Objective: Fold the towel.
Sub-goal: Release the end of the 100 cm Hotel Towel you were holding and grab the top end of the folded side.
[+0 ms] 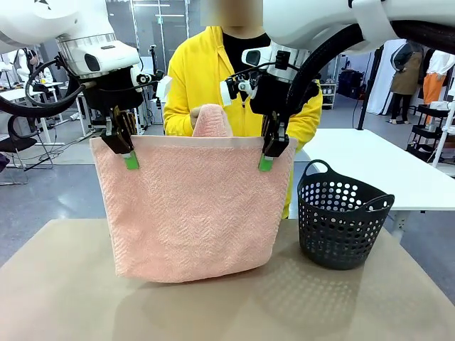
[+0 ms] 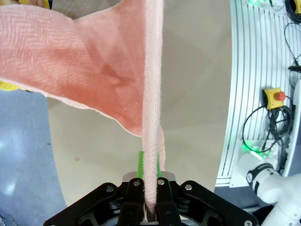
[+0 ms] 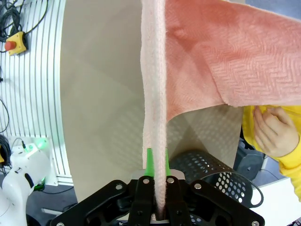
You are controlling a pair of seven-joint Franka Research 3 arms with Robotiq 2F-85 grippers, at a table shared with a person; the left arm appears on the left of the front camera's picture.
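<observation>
The salmon-pink towel hangs above the table as a wide sheet, its lower edge at the tabletop. My left gripper is shut on its top left corner, my right gripper shut on its top right corner. In the left wrist view the towel's hem runs straight up from my shut left gripper. In the right wrist view the hem rises from my shut right gripper. Behind the sheet, the person's hands hold up the rest of the towel as a bunch.
A dark perforated basket stands on the tan table right of the towel, also under my right wrist. The person in a yellow hoodie stands at the far edge. A white table lies behind on the right.
</observation>
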